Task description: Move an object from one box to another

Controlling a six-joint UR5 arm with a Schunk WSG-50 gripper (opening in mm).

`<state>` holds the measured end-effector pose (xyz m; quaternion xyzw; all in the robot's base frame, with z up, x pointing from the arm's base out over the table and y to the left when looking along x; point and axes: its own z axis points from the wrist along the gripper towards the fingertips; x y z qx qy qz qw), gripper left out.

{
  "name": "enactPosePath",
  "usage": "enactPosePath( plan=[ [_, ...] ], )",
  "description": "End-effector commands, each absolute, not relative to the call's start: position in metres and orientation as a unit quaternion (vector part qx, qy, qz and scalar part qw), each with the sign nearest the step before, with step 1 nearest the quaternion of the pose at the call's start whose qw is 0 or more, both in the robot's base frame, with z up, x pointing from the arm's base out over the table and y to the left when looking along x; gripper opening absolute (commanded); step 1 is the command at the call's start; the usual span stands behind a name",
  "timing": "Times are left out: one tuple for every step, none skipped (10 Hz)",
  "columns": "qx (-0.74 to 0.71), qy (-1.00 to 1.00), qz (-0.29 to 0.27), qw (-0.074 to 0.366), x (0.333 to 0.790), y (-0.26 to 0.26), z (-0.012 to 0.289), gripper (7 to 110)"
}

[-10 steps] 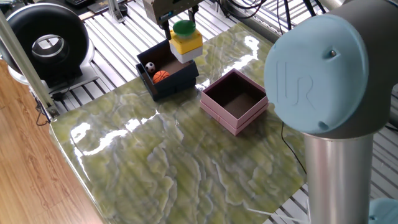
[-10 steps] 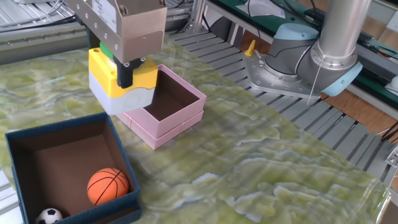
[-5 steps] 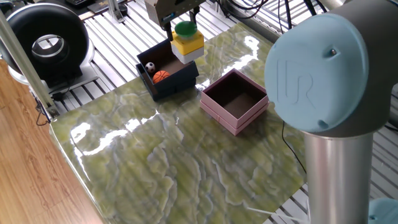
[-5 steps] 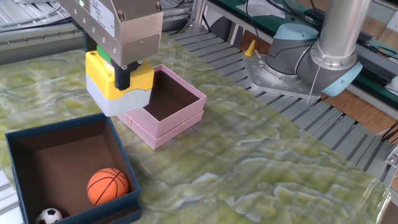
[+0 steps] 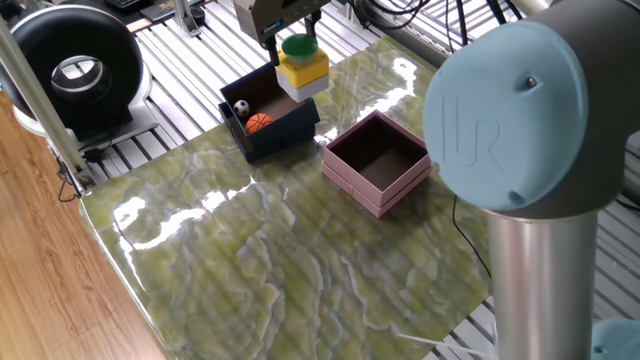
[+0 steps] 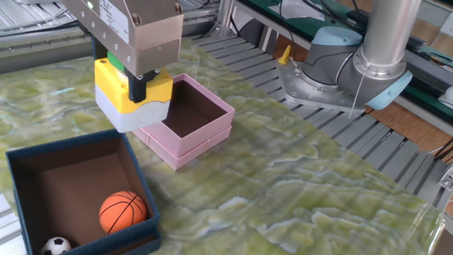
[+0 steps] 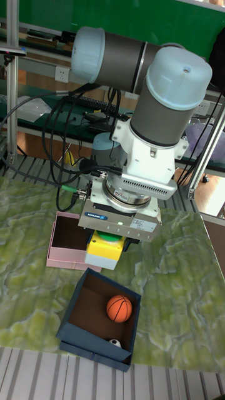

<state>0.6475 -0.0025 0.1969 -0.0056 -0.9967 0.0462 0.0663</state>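
Yellow button block (image 6: 131, 99), clamped in our tool (image 6: 136, 88), hangs lifted between navy box (image 6: 71, 188) and pink box (image 6: 191, 117) to clear both rims.

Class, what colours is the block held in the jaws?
Yellow block with a white base and green top, clearest in one fixed view.

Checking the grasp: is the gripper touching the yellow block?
Touching. The other fixed view shows the gripper with a dark finger pressed against the yellow block, held in the air.
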Motion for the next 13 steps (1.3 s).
enactPosePath(
  plan=[
    [0.013, -0.996, 0.043, 0.073, 0.645, -0.002, 0.198, 7],
    [0.024, -0.996, 0.047, 0.071, 0.646, -0.004, 0.198, 7],
    [0.036, -0.996, 0.047, 0.071, 0.647, -0.005, 0.198, 7],
    [0.044, -0.995, 0.044, 0.072, 0.646, -0.004, 0.198, 7],
    [0.050, -0.995, 0.042, 0.073, 0.646, -0.003, 0.198, 7],
    [0.057, -0.995, 0.041, 0.069, 0.648, -0.003, 0.198, 7],
    [0.064, -0.995, 0.038, 0.063, 0.651, -0.001, 0.197, 7],
    [0.066, -0.995, 0.035, 0.063, 0.651, 0.000, 0.197, 7],
    [0.066, -0.995, 0.030, 0.067, 0.644, 0.002, 0.200, 7],
    [0.063, -0.995, 0.025, 0.071, 0.633, 0.004, 0.206, 7],
    [0.060, -0.995, 0.023, 0.073, 0.623, 0.003, 0.208, 7],
    [0.056, -0.996, 0.015, 0.071, 0.615, 0.004, 0.207, 7],
    [0.051, -0.996, 0.009, 0.066, 0.606, 0.005, 0.203, 7]
  ],
)
